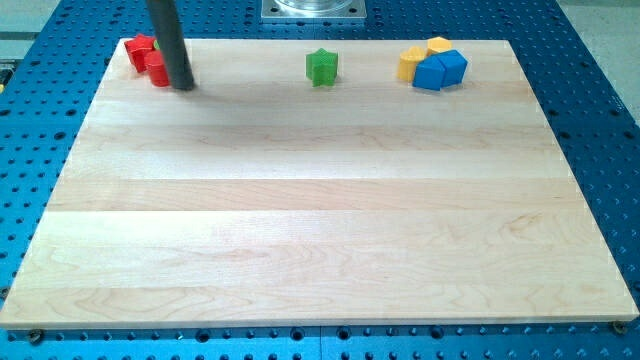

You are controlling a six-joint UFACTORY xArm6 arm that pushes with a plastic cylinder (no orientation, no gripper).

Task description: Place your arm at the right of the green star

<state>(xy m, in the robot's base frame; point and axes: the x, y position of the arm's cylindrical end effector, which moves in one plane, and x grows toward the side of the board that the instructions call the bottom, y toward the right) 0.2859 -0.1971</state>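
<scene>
1. Wooden board (320,220): pale, lying on a blue perforated table (600,120); taken here as the landmark.
2. Green star (322,67): near the board's top edge, about midway across, standing alone and well apart from the other blocks.
3. Red blocks (147,57): clustered at the board's top-left corner; their shapes are partly hidden by the rod.
4. Yellow blocks (420,57): two, near the board's top edge towards its right corner.
5. Blue blocks (441,70): two, touching the yellow ones on their lower right side.
6. My tip (184,86): end of a dark rod, resting on the board just beside the red blocks, on their right. It is well to the left of the green star. There is no claw: nothing opens, nothing is held.
</scene>
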